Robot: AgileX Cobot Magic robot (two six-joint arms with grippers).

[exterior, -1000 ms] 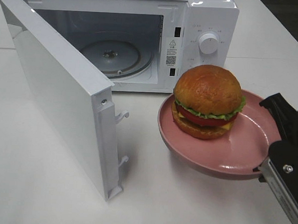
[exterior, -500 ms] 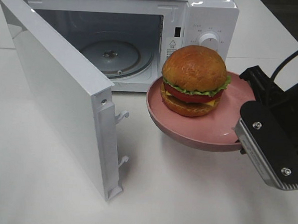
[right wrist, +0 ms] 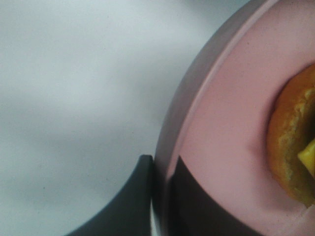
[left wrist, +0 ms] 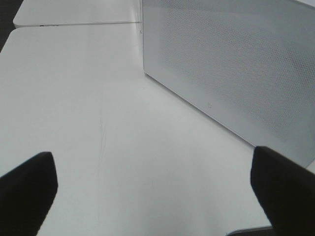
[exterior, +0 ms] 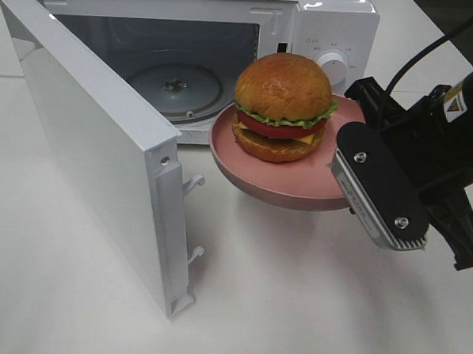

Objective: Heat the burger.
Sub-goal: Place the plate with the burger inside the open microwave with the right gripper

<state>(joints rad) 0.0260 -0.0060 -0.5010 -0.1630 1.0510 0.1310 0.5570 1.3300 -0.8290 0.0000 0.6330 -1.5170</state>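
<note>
Carried up and leftward over the last second, pink plate (exterior: 272, 183) and burger (exterior: 284, 100) together; held lower and farther right before, already clear of the white table (exterior: 293, 307).

At the back of the table: white microwave (exterior: 331, 39), cavity facing forward, dial on the panel at its right. Swung fully out to the left: microwave door (exterior: 88, 137), which leaves the mouth free to an approach from the right. Bare inside: glass turntable (exterior: 175, 86), judged the landing spot.

Held in the air just in front of the cavity's right side and the control panel, not yet inside: the plate, close to level, probably to stop the tall burger sliding or toppling. Burger upright on it, set toward the side nearer the oven, glossy bun over lettuce, tomato and cheese.

Clamped on the plate's rim, on the side away from the oven: right gripper (right wrist: 165, 196), a finger on each face of the lip in the wrist view. Judged a deliberate hold, so that the plate enters first and the arm stays outside.

Spread wide with nothing between the fingers: left gripper (left wrist: 157, 196), high over the table near a perforated white panel of the microwave, out of the plate's path.
</note>
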